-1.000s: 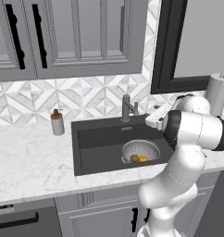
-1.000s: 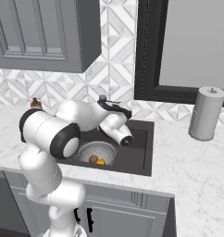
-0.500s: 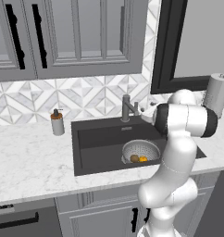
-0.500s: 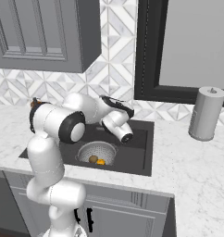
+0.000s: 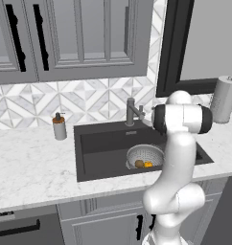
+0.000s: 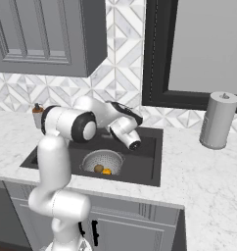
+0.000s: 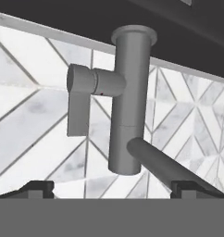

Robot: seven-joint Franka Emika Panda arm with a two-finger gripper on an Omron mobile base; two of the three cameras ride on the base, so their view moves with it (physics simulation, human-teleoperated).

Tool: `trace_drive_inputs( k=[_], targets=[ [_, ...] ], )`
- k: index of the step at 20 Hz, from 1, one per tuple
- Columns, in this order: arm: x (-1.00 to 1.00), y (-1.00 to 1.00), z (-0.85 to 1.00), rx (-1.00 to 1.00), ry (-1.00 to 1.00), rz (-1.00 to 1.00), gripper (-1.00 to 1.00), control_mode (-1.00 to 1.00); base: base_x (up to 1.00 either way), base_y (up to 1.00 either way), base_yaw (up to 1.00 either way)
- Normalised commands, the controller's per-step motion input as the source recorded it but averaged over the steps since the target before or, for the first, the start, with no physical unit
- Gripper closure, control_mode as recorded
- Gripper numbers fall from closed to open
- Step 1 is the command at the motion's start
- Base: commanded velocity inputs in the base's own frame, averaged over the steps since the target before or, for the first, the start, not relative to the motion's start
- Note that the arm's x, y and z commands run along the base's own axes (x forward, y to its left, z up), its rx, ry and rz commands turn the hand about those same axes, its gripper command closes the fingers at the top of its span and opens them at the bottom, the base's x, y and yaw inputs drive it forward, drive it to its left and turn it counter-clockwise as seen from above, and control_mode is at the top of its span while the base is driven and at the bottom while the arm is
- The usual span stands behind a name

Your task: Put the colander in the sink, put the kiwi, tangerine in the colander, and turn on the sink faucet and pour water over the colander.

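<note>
Colander (image 5: 145,156), perforated silver bowl, sits in sink (image 5: 98,146) near middle, kiwi (image 5: 139,164) and tangerine (image 5: 148,164) side by side inside: first two steps judged done. Arm has swung over past second from above basin toward back wall. Claw (image 7: 112,187) now faces sink faucet (image 7: 125,97) at close range, tips spread wide, holding nothing. Dark post stands before tiled backsplash; side lever (image 7: 79,104) points up, untouched. Judged next: water on. Soap dispenser (image 5: 59,127) on counter (image 5: 31,167), well left.

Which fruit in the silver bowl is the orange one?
The tangerine. In the left base view it lies right of the kiwi, which is dull brown. Both lie in the colander, in the sink.
</note>
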Motion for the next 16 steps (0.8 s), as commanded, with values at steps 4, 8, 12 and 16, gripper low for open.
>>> trace_drive_inputs(
  k=[4, 8, 12, 16],
  targets=[
    [0.38, 0.02, -0.17, 0.02, 0.0, 0.0, -1.0, -1.0, 0.0, 0.0, 0.0],
    [0.44, 0.0, -0.08, 0.05, 0.0, 0.0, -1.0, -1.0, 0.0, 0.0, 0.0],
    [0.42, 0.0, -0.08, 0.05, 0.0, 0.0, -1.0, -1.0, 0.0, 0.0, 0.0],
    [0.33, 0.0, -0.21, 0.01, 0.0, 0.0, -1.0, -1.0, 0.0, 0.0, 0.0]
  ],
)
